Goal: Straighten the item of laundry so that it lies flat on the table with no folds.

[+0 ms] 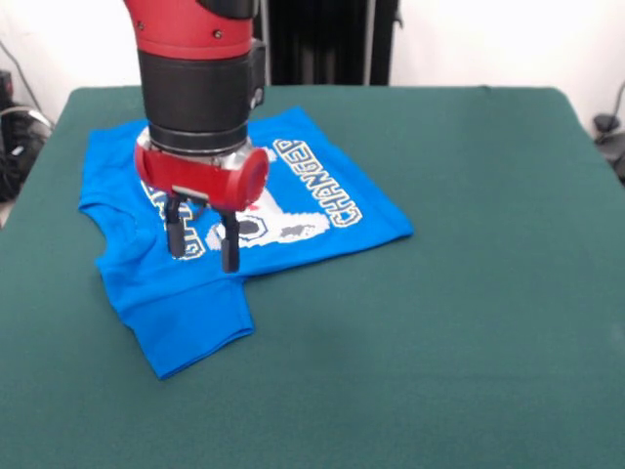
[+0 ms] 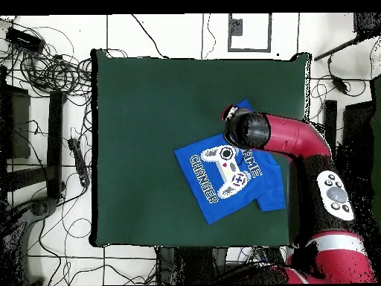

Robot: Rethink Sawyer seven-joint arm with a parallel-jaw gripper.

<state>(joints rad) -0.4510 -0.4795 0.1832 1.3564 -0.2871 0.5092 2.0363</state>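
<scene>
The shirt [image 1: 322,210] is spread on the green table [image 1: 469,322], left of centre in the front view and towards the far edge. Most of the body lies flat, with the white-and-grey controller print [image 2: 225,170] and the lettering "CHANGER" facing up. The lettering on the other side of the print is partly covered by the arm in both views.

In the front view, the near left part of the shirt is a plain blue sleeve laid out towards the camera, and a seam is seen where it meets the body. The collar region at the left edge is bunched.

The pincer [image 1: 203,244] is held over the shirt at the near edge of the print, pointing down. Its two black fingers [image 1: 229,244] are spread apart, with blue cloth visible between them. Nothing is pinched. Whether the tips touch the cloth cannot be told.

In the overhead view, the shirt is seen right of the table's centre, and the arm [image 2: 290,138] reaches over its right portion.

No containers are seen on the table.
</scene>
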